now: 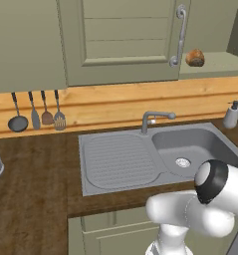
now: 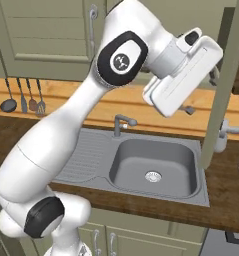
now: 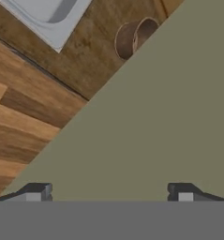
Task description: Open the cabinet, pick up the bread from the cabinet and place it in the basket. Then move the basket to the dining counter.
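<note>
Cabinets fill the top of the left base view, and the section on the right stands open. The brown table lies across the bottom, with a grey sink in the middle. The basket stands on the table at the top of the hand view. The bread sits on the cabinet shelf, upper right. The jaws stand wide apart, holding nothing.

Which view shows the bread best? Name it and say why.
The left base view: the bread sits unobstructed on the open cabinet shelf, right of the bar handle. In the right base view, the arm covers that area. The hand view faces a grey-green panel and the basket.
</note>
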